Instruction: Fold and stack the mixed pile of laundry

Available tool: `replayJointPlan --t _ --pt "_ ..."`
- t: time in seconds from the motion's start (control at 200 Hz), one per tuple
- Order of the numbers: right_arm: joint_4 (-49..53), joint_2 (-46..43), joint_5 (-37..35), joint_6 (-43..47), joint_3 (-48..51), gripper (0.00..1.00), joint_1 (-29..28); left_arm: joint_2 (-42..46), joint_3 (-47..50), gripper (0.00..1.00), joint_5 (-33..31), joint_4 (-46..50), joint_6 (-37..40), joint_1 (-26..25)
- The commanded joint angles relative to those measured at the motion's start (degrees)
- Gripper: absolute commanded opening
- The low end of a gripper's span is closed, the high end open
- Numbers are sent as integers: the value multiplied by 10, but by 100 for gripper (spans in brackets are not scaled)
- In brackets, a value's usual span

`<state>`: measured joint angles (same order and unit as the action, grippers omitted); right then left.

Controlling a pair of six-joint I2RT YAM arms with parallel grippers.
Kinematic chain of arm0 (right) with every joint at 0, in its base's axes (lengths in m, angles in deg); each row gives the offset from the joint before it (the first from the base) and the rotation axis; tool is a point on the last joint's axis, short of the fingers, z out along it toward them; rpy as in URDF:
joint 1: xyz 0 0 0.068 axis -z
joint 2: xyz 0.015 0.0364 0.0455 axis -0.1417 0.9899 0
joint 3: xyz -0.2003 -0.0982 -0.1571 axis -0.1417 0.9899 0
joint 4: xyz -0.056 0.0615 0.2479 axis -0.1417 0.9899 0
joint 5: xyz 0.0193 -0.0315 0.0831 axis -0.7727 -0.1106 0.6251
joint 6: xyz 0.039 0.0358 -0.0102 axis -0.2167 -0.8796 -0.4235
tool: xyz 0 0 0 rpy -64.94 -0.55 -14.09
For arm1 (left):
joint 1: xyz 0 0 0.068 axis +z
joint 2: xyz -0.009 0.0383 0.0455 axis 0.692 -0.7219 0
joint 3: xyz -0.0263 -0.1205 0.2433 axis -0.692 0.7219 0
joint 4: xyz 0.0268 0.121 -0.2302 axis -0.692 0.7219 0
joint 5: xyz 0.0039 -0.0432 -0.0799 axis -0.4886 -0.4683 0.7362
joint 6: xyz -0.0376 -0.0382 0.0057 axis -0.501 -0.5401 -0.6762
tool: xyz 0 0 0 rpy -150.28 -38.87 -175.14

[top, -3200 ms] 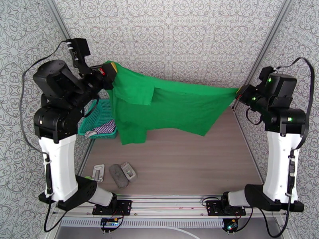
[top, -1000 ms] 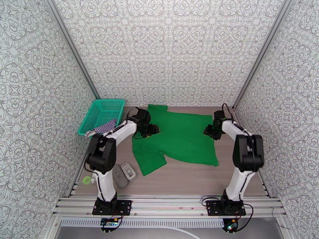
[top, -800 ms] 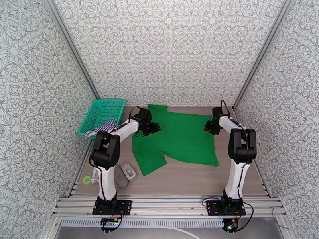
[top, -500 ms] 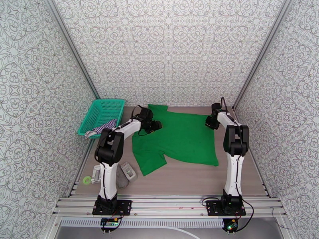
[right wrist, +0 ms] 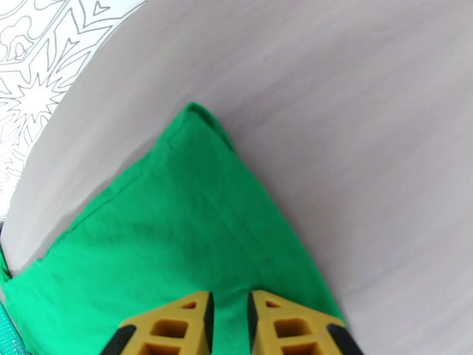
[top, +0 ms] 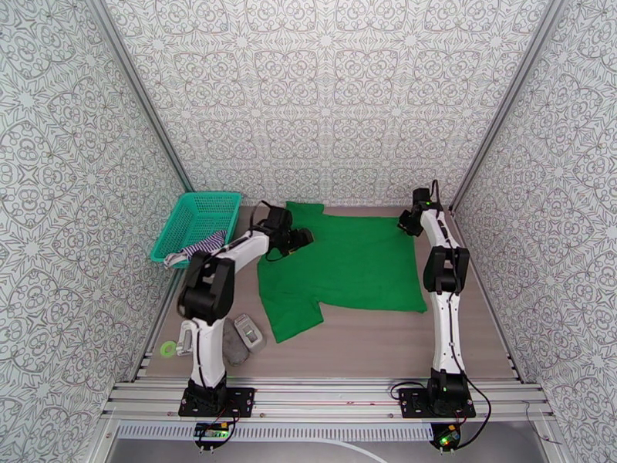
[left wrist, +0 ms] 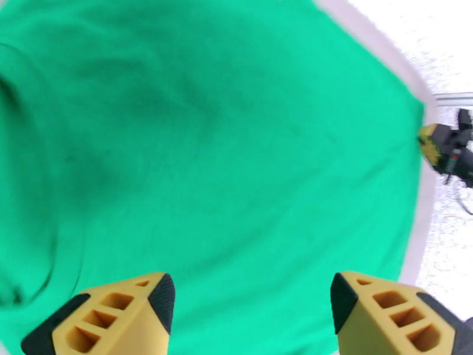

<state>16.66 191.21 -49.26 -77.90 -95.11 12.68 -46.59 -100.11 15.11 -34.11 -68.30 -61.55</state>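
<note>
The green shirt (top: 347, 260) lies spread flat on the table, one sleeve pointing toward the near left. My left gripper (top: 299, 239) hovers over the shirt's left side, and in the left wrist view its jaws (left wrist: 253, 297) stand wide open above the cloth (left wrist: 224, 143) with nothing between them. At the shirt's far right corner, my right gripper (top: 407, 223) has its fingers (right wrist: 227, 315) pinched almost together on the cloth (right wrist: 177, 232), with the corner lying just ahead of them. The striped top (top: 202, 247) hangs over the near end of the teal basket (top: 202, 206).
Two small grey objects (top: 237, 337) and a white piece (top: 187, 337) sit near the left arm's base, with a green ring (top: 168, 349) beside them. Patterned walls close in the back and both sides. Bare wood (top: 370, 341) runs between the shirt and the near rail.
The shirt, held up between both arms earlier, now lies flat. The right gripper has slid back along the right edge to the far corner and closed. The left jaws have widened.
</note>
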Motion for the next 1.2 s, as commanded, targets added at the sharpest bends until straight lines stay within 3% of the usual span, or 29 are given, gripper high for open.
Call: replayJointPlan --t 0.0,0.12,0.3,0.425,0.545,0.78,1.195 --pt "-20 -32 39 1 -8 26 5 87 41 75 -57 106 -5 7" --pt "-56 -140 45 20 107 31 5 165 130 73 -87 176 -39 10" --pt "-153 -367 48 29 429 33 5 268 261 74 -94 197 -87 18" --pt "-174 -483 56 32 614 32 5 284 311 70 -95 191 -101 15" --pt "-172 -551 61 40 730 30 5 264 333 66 -95 172 -123 -8" --pt "-147 -627 50 43 812 30 5 243 359 66 -123 175 -176 -55" --pt "-111 -673 47 40 858 28 5 226 424 63 -115 144 -158 -57"
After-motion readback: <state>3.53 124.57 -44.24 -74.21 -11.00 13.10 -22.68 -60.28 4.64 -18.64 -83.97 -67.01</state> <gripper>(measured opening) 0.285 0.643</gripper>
